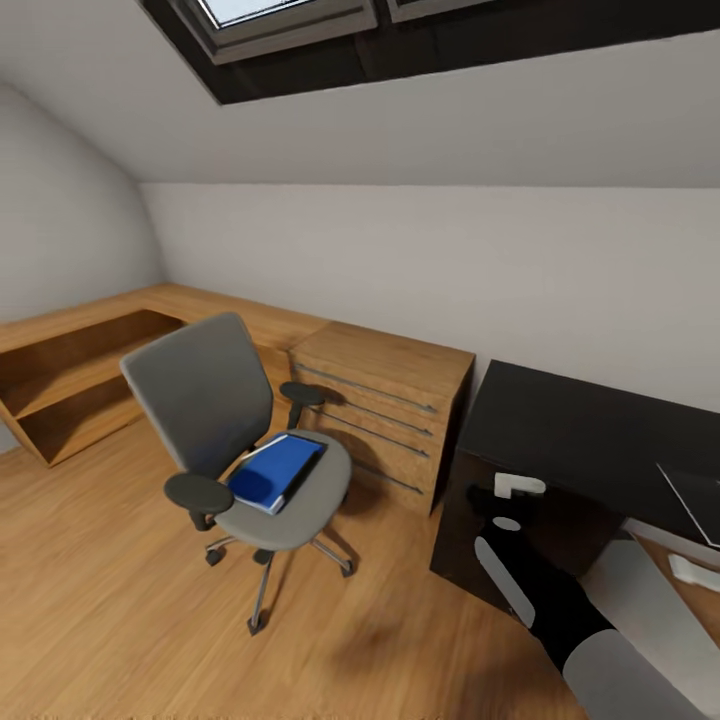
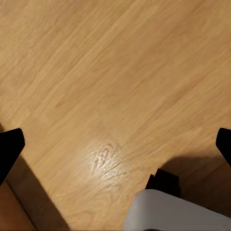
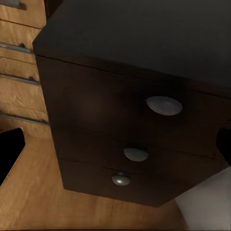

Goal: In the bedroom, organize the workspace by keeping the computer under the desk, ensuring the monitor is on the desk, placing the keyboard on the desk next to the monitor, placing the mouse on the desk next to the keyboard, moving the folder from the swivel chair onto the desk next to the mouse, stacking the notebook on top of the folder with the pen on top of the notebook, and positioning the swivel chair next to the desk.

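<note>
The grey swivel chair (image 1: 215, 400) stands on the wooden floor, left of the desk and apart from it. A bright blue folder (image 1: 278, 470) lies flat on its seat. The black desk (image 1: 590, 425) is at the right, and its drawers with round silver knobs (image 3: 163, 105) face my right gripper (image 3: 115, 149). That gripper is open, with nothing between its fingers. My right arm (image 1: 540, 590) reaches toward the desk's front corner. My left gripper (image 2: 115, 144) is open and points down at bare floor. A dark flat thing with a pale edge (image 1: 690, 490) lies on the desk at the frame's right edge.
A wooden chest with long bar handles (image 1: 385, 410) stands between the chair and the desk, against the wall. A low wooden shelf (image 1: 70, 380) runs along the left wall. The ceiling slopes, with a skylight (image 1: 290, 20) above. There is open floor (image 1: 120, 600) in front of the chair.
</note>
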